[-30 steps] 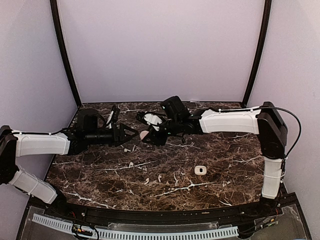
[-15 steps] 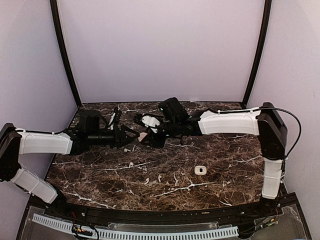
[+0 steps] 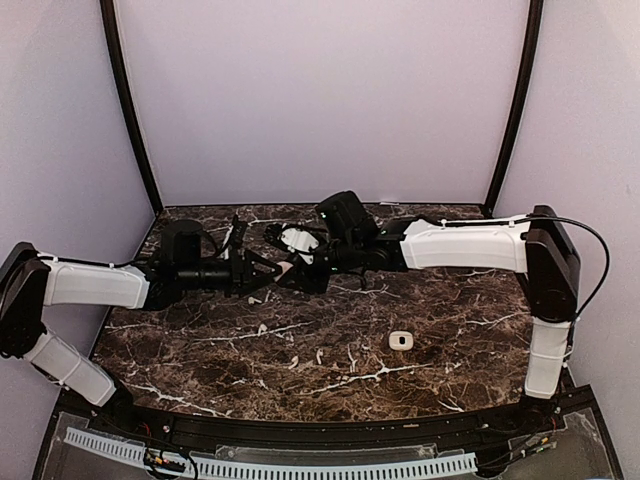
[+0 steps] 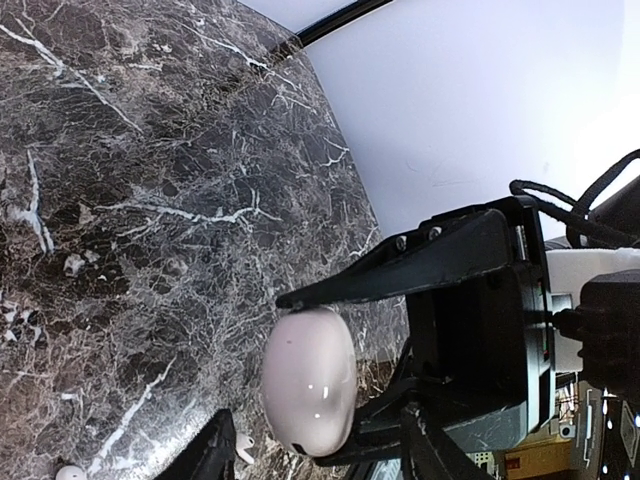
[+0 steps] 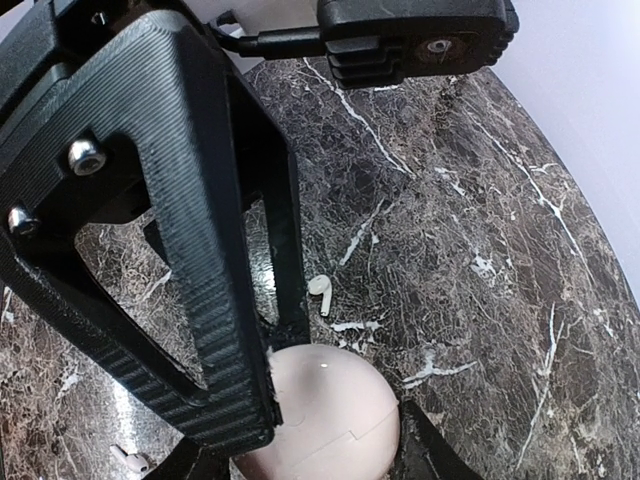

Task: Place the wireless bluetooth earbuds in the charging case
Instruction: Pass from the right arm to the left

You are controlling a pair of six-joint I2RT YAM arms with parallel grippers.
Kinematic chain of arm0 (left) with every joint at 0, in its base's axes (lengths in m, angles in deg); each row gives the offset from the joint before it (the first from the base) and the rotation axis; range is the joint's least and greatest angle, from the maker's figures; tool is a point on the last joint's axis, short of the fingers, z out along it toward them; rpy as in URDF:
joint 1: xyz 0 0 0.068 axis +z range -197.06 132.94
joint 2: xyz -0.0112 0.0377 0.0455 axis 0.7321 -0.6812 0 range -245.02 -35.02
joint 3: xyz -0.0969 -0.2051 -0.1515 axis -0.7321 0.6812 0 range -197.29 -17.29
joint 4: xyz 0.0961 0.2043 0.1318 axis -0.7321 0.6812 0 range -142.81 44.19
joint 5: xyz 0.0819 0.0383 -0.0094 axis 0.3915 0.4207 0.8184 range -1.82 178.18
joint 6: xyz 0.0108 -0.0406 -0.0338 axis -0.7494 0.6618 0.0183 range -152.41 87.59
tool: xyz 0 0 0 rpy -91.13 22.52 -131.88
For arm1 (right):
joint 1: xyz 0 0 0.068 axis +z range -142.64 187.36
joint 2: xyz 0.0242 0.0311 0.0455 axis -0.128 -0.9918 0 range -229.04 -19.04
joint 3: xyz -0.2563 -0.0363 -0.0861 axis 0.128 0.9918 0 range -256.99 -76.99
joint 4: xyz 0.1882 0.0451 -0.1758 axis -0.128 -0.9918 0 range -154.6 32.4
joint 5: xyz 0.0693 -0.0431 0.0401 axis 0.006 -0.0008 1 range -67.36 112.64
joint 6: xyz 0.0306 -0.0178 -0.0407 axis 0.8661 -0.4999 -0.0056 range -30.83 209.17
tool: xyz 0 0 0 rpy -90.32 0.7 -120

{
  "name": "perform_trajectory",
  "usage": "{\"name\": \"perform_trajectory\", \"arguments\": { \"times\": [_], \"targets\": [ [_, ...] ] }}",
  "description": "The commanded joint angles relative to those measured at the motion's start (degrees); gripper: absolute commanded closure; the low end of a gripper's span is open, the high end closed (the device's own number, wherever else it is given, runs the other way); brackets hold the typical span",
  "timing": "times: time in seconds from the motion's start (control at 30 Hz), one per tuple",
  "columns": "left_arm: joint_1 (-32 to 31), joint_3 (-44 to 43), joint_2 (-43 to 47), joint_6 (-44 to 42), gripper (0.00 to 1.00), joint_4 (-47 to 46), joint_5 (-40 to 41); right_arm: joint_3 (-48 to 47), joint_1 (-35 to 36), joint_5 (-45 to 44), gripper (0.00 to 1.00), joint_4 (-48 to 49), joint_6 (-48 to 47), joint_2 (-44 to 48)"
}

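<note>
- right gripper (image 5: 305,458) is pinching the charging case (image 5: 320,420): pale pink, glossy, lid seam looking shut. It is holding the case off the marble table (image 3: 470,300), upper centre of the top view.
- left gripper (image 3: 270,271) is closing, about half open, and clamping nothing. One of its fingers (image 5: 225,300) is ending right at the case shell in the right wrist view; contact looks likely, can't confirm.
- change over the last second: left arm is reaching further right, so the gap between the two grippers is closing. The case itself is barely shifting.
- my read: a two-handed lid opening or a hand-off is getting set up; can't tell which.
- nothing is loaded yet. One earbud (image 5: 320,292) is lying on the marble just beyond the case, centre of the right wrist view. A second earbud (image 4: 66,472) is showing at the lower-left corner of the left wrist view.
- white case (image 3: 401,341) is sitting alone, lower right of centre in the top view, well apart from both grippers.
- risk: the rounded shell is looking slippery, so any left-finger push could be twisting it out of the right pinch.
</note>
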Motion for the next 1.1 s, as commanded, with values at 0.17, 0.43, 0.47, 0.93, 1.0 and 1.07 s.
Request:
{"name": "perform_trajectory", "arguments": {
  "times": [0.17, 0.43, 0.47, 0.93, 1.0, 1.07],
  "targets": [
    [0.39, 0.60, -0.42, 1.76, 0.54, -5.27, -3.41, -0.55, 1.13, -0.69, 0.59, 1.66, -0.77, 1.69],
    [0.39, 0.60, -1.45, 2.29, 0.58, -5.21, -3.10, -0.64, 1.58, -0.99, 0.59, 1.67, -1.08, 1.69],
    [0.39, 0.60, -1.55, 2.30, 0.60, -5.21, -3.08, -0.76, 1.64, -1.01, 0.59, 1.61, -1.11, 1.61],
    [0.39, 0.87, -0.69, 2.22, 0.92, -5.46, -3.41, 1.64, 1.92, -1.04, 0.35, 2.93, -0.34, 3.93],
    [0.39, 1.01, -0.32, 2.03, 0.95, -5.95, -3.61, 2.53, 1.88, -0.87, 0.20, 3.05, 0.26, 5.18],
    [0.39, 1.03, 0.17, 1.47, 0.96, -6.08, -3.95, 4.09, 1.80, -0.35, 0.06, 3.84, 1.48, 7.16]
  ]
}}
